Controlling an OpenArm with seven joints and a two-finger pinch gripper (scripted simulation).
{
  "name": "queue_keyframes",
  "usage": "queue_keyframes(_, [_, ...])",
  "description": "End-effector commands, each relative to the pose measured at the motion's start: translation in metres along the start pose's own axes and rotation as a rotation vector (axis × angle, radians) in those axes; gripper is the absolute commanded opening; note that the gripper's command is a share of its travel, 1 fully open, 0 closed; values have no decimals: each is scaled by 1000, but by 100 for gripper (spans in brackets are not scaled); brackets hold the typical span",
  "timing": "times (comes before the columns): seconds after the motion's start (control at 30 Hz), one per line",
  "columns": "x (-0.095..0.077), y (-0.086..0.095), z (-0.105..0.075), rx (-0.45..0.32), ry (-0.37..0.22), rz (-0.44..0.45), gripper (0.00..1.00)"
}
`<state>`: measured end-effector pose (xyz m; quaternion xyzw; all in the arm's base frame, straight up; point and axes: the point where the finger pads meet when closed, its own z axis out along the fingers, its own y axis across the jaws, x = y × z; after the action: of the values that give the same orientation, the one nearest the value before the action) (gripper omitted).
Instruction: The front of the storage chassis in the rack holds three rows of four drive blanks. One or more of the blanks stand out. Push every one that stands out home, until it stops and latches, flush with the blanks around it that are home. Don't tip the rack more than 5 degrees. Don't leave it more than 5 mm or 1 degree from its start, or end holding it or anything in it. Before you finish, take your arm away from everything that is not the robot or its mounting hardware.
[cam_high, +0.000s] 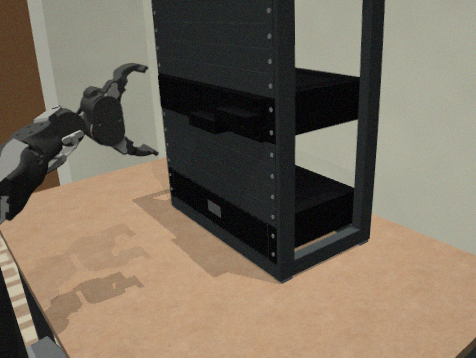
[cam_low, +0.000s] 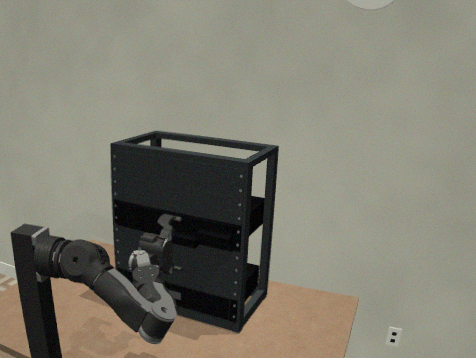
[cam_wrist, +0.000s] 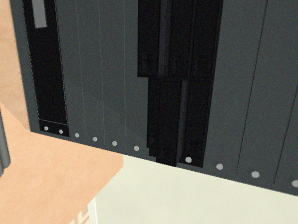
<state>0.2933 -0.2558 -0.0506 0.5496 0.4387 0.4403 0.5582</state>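
Observation:
The dark grey rack (cam_high: 280, 150) (cam_low: 175, 175) (cam_wrist: 100, 75) stands on the table. Its black storage chassis (cam_high: 180, 92) (cam_low: 130, 215) (cam_wrist: 150, 35) sits at mid height. Two blanks stand out from the chassis front, diagonal to each other: one (cam_high: 202, 120) nearer the middle, one (cam_high: 242, 122) to its right and a row higher. In the wrist view the raised blanks (cam_wrist: 167, 120) show as a black block. My gripper (cam_high: 140, 109) (cam_low: 172, 245) is open and empty. It hangs in the air in front of the rack's front, at chassis height, a short gap from it. Part of one finger shows at the left edge of the wrist view.
A second black unit (cam_high: 240, 227) (cam_wrist: 45, 65) with a grey label (cam_high: 214, 208) (cam_wrist: 39, 12) sits at the rack's bottom. The tan table (cam_high: 350, 300) (cam_low: 300, 320) carries the rack. A wall stands behind it.

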Motion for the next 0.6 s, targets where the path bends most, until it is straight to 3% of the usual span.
queue_keyframes(0.0, [-1,0,2,19,0,7,100])
queue_keyframes(0.23, [-5,21,16,18,0,8,100])
queue_keyframes(0.57, [-5,25,19,18,5,6,100])
